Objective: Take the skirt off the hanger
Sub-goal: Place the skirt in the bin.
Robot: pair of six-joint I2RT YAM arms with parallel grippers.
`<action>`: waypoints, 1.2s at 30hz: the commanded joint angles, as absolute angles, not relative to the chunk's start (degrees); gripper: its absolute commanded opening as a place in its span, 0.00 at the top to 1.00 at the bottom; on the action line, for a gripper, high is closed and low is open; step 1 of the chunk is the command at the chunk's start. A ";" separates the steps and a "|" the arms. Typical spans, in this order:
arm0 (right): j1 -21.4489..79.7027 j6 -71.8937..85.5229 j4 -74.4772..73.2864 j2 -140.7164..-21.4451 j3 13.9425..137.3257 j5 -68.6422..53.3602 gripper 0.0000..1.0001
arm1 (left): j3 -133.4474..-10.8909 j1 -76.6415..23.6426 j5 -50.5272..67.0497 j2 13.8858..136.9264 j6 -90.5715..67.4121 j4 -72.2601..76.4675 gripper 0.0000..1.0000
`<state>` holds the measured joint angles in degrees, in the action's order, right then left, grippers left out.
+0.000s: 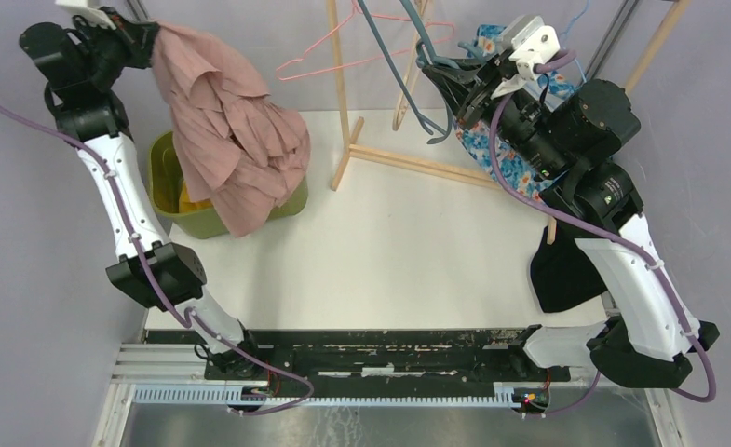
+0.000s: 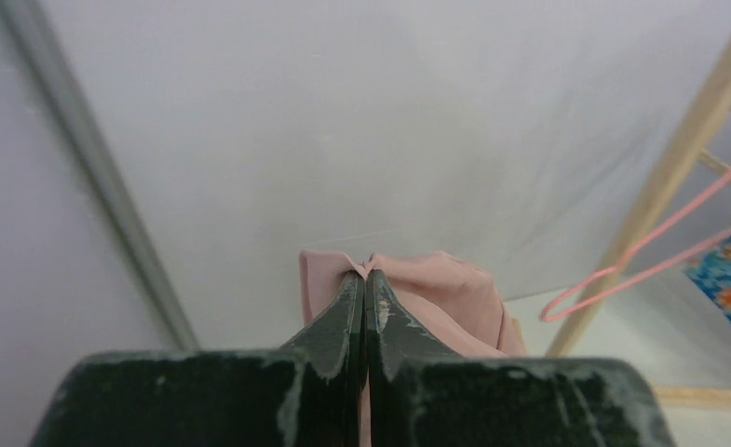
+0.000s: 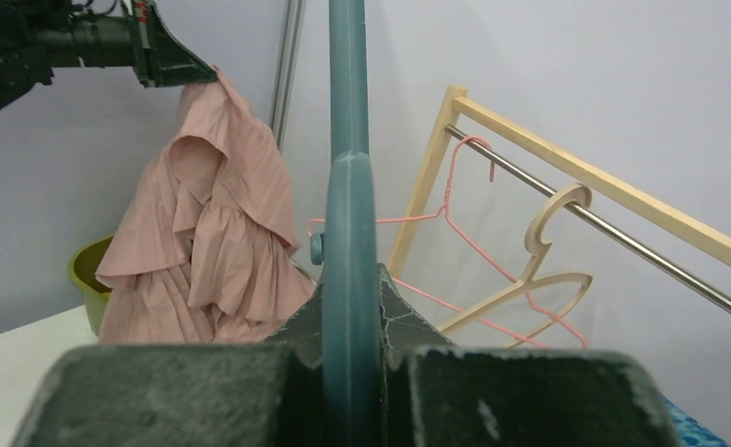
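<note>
The pink pleated skirt [image 1: 236, 140] hangs from my left gripper [image 1: 152, 42], which is shut on its top edge, high at the far left. Its lower folds drape over the green bin [image 1: 170, 182]. In the left wrist view the shut gripper [image 2: 364, 279] pinches the pink cloth [image 2: 436, 298]. My right gripper [image 1: 436, 70] is shut on the teal hanger [image 1: 417, 84], held up just right of the middle, apart from the skirt. In the right wrist view the hanger [image 3: 348, 233] runs straight up between the fingers, and the skirt [image 3: 208, 261] hangs at left.
A wooden rack [image 1: 343, 102] stands at the back with a pink wire hanger [image 1: 333, 56] and a cream hanger [image 3: 538, 270] on its rail. Blue floral cloth [image 1: 501, 154] and a black garment [image 1: 571, 270] lie under my right arm.
</note>
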<state>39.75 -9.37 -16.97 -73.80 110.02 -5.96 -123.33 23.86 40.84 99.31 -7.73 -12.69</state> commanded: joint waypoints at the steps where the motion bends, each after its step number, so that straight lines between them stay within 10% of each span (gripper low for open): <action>1: 39.78 -11.56 -14.40 -73.87 111.61 -3.90 0.99 | -130.05 29.66 38.47 98.82 -10.05 -5.07 0.97; 14: 39.71 -12.40 -14.50 -75.82 110.82 -2.81 0.99 | -123.54 32.36 40.38 99.60 -11.75 -1.50 0.97; 36: 39.60 -7.00 -13.88 -74.29 105.47 -4.58 0.99 | -87.10 -1.27 44.01 86.20 -4.72 -5.88 0.97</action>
<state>39.68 -8.78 -17.08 -76.29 105.73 -4.47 -92.66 2.81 40.18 90.00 0.95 -16.21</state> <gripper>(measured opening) 0.080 0.043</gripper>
